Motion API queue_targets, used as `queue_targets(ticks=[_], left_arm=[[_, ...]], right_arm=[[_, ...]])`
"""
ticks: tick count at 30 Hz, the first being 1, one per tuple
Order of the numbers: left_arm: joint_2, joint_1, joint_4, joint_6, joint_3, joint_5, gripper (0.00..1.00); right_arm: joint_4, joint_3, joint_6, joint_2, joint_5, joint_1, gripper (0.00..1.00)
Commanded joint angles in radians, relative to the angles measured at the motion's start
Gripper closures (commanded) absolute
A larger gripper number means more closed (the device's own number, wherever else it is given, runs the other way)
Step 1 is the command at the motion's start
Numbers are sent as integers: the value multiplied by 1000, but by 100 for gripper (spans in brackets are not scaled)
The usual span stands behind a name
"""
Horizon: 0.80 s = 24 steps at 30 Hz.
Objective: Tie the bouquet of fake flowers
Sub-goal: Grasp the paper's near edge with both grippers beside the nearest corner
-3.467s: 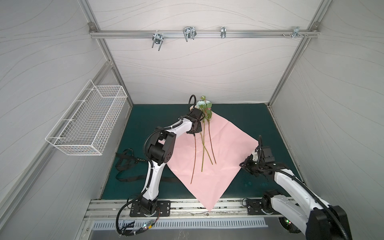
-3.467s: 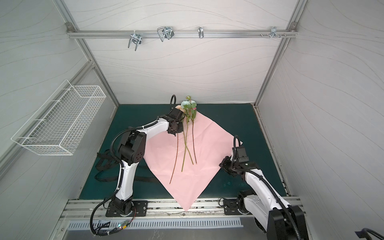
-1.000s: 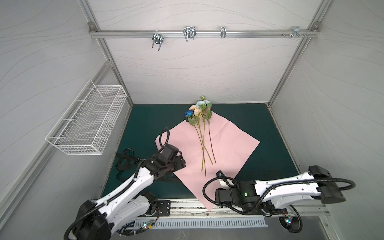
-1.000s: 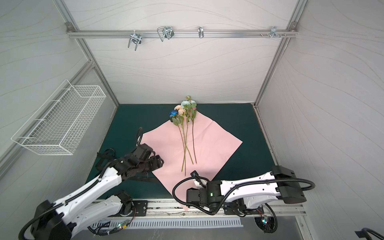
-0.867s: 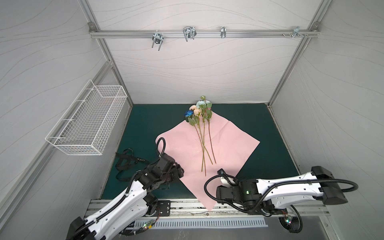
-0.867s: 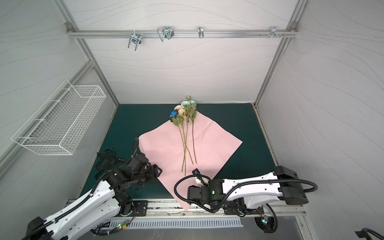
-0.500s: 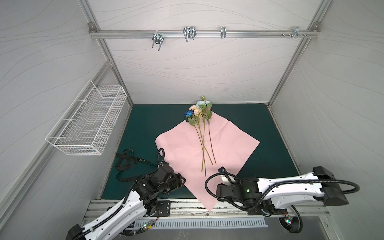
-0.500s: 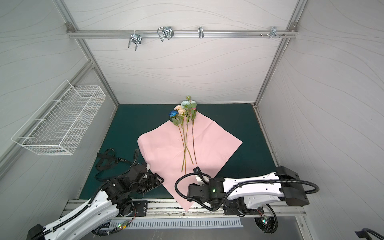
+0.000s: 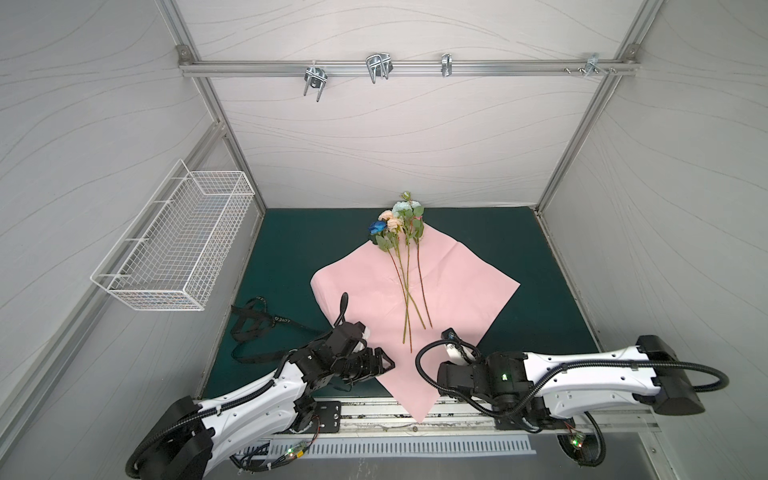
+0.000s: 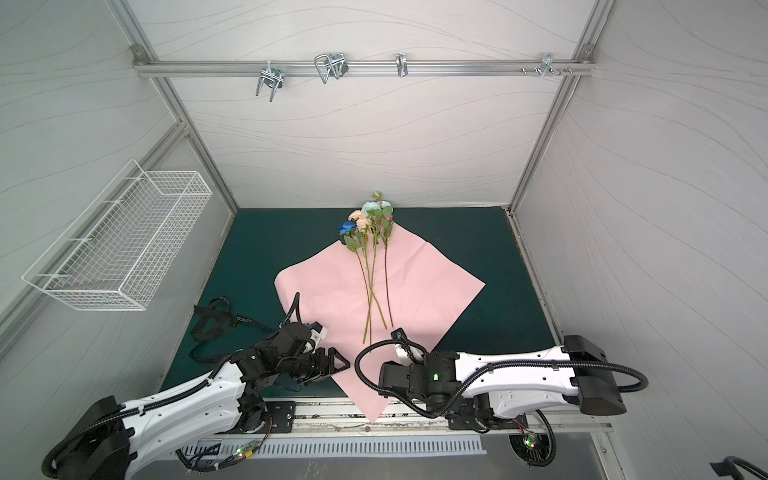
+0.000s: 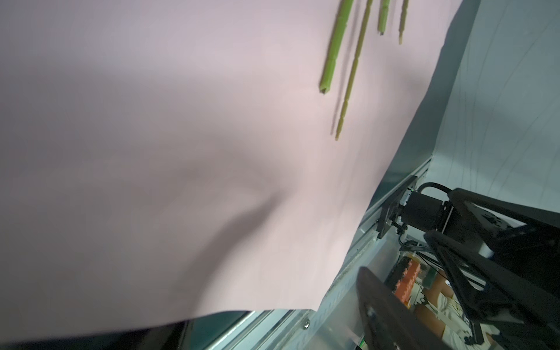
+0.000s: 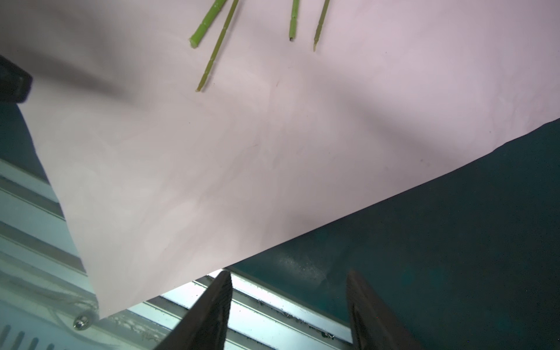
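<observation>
The bouquet of fake flowers [image 9: 398,222] lies on a pink paper sheet [image 9: 457,282], heads at the far corner and stems [image 9: 409,307] running toward me; it shows in both top views [image 10: 368,226]. My left gripper [image 9: 381,363] hangs open at the sheet's near-left edge, one dark finger [image 11: 375,297] showing in its wrist view. The stem ends [image 12: 209,65] are short of both grippers. My right gripper [image 12: 289,272] is open and empty over the mat by the sheet's near-right edge. In the top views its wrist [image 9: 461,368] hides it.
A black ribbon [image 9: 257,324] lies coiled on the green mat [image 9: 540,316] left of the sheet. The sheet's near corner overhangs the metal front rail [image 9: 365,413]. A white wire basket [image 9: 174,245] hangs on the left wall, and hooks [image 9: 378,68] sit on the overhead bar.
My left arm has drawn back from the sheet's left side toward the front, and its gripper now sits at the near-left edge. The right arm has moved from the sheet's right corner toward the near middle. One flower's stem has shifted in toward the others; the other flowers have stayed put.
</observation>
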Motion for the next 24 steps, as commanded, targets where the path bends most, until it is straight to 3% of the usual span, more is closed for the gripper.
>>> queue_targets(ticks=[1,9,16,21,24], left_arm=[[2,-5,121,33,-22,32,16],[-27,-4,98,45,-5,-96,25],[55,-3,123,61,55,-105,44],[138,9,122,81,124,-101,69],[188,43,115,85,167,-62,75]], right_arm=[[-46,-2,19,-22,27,-9,38],[89,-53,-104,-53,-34,-20,40],[133,-66,-182,-60,-58,4,41],[14,-18,-149,-84,-14,-5,41],[-25,4,-162,-127,-8,-11,41]])
